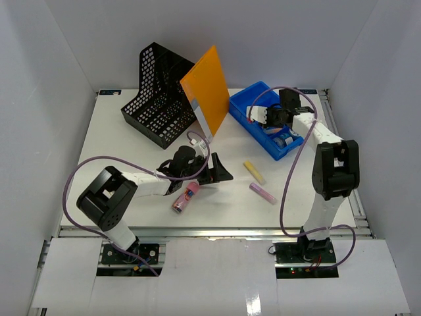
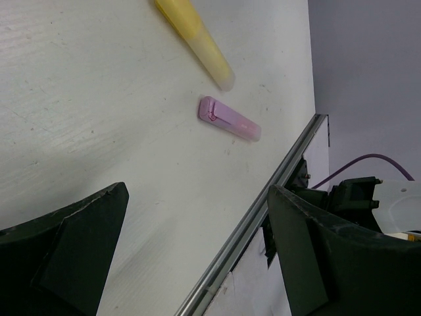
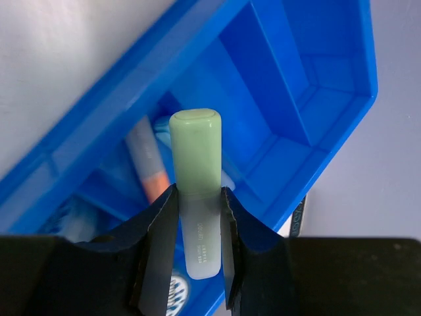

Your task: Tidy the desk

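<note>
1. Right pincer (image 3: pixel 197 195) is clenched on a green highlighter (image 3: pixel 196 151), gripping its pale barrel with the capped end sticking out past the fingertips.
2. It hangs over the blue tray (image 3: pixel 371 59), which sits at the far right of the desk (image 1: pixel 131 145). The tray lies straight below the jaws, so I judge the next move to be a release.
3. The highlighter's long axis runs out along the fingers and crosses the tray's dividers at a slant. I cannot tell which compartment it would fall into.
4. Left pincer (image 2: pixel 197 197) is released, jaws wide and holding nothing, low over mid-desk.
5. A yellow highlighter (image 2: pixel 197 39) and a purple highlighter (image 2: pixel 229 120) lie ahead of it, apart from each other. A pink-capped tube (image 1: pixel 186 197) lies just beside the left arm, which is nearer to it than the right.
6. The tray's contents are blurred: an orange-tipped pen and some pale items I cannot identify.
</note>
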